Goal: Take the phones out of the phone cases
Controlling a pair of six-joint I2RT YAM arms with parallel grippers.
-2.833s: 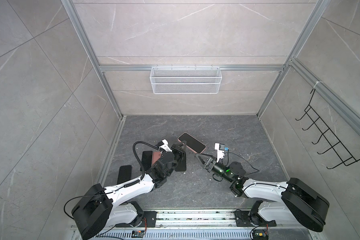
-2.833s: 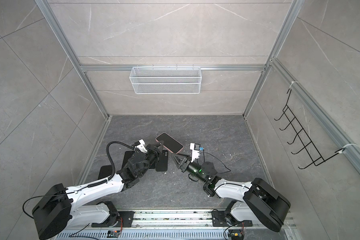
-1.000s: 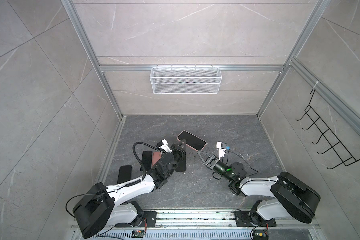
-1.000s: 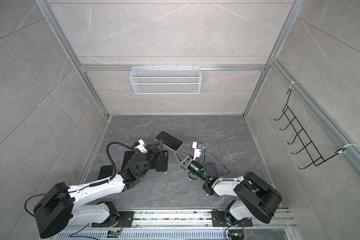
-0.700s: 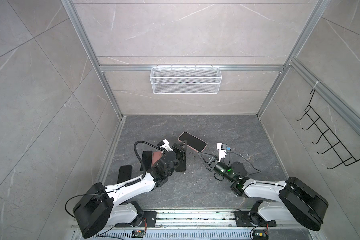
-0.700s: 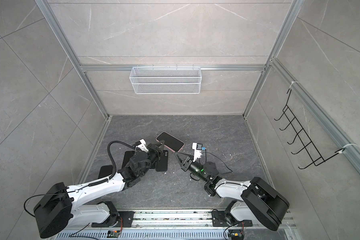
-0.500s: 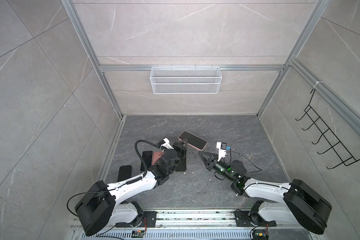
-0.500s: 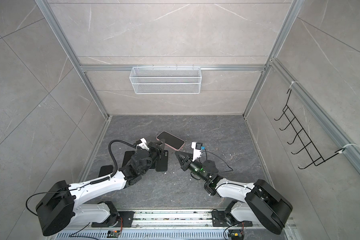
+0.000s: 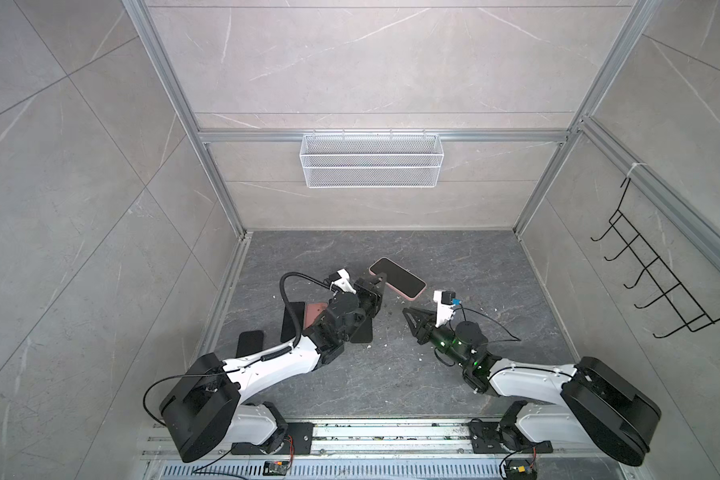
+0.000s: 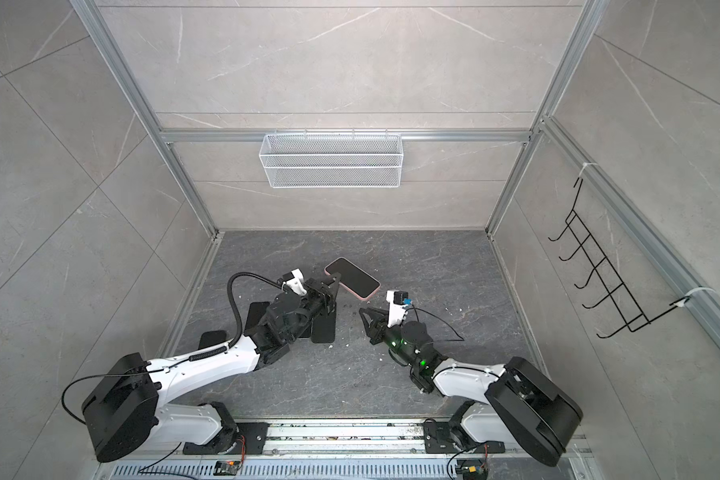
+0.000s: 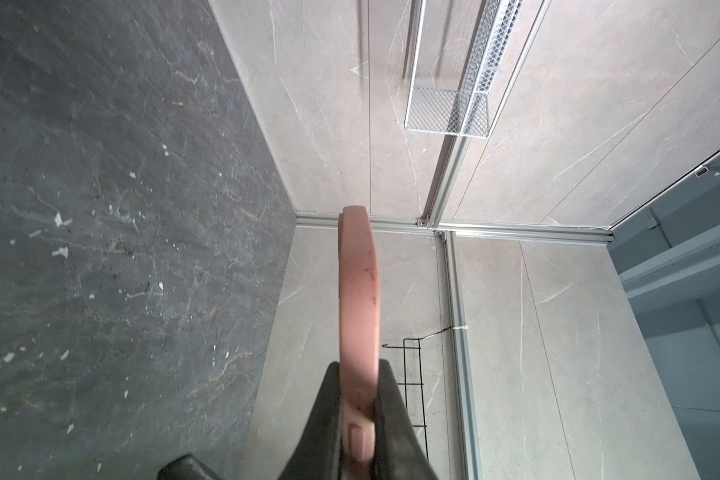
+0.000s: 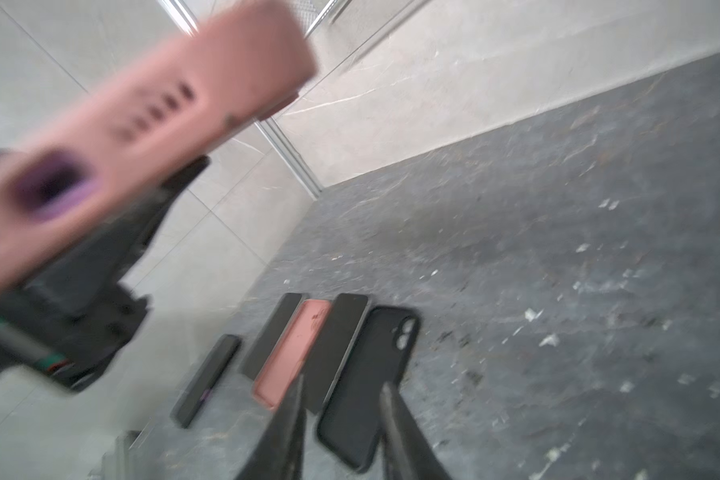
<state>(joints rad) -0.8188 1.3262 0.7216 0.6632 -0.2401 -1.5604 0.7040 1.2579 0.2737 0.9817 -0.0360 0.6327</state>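
The phone [image 9: 398, 277] [image 10: 352, 278], dark screen up, sits in a pink phone case [image 11: 358, 291] and is held level above the floor. My left gripper [image 9: 381, 277] [image 10: 335, 276] [image 11: 358, 374] is shut on the case's near-left end. In the right wrist view the case's [image 12: 142, 137] end with port and speaker holes shows blurred, close by. My right gripper [image 9: 408, 316] [image 10: 364, 316] [image 12: 341, 382] stands open, empty, below and right of the phone, apart from it.
Under the left arm lie a loose pink case [image 12: 292, 349] [image 9: 312, 313], a black case [image 12: 366, 374] and black phones [image 9: 250, 343]. White specks dot the grey floor. A wire basket [image 9: 371, 160] hangs on the back wall, a hook rack [image 9: 661, 286] on the right wall.
My right gripper has partly closed and drawn back and down from the phone's right end. The left gripper keeps its hold and has lifted the phone slightly away.
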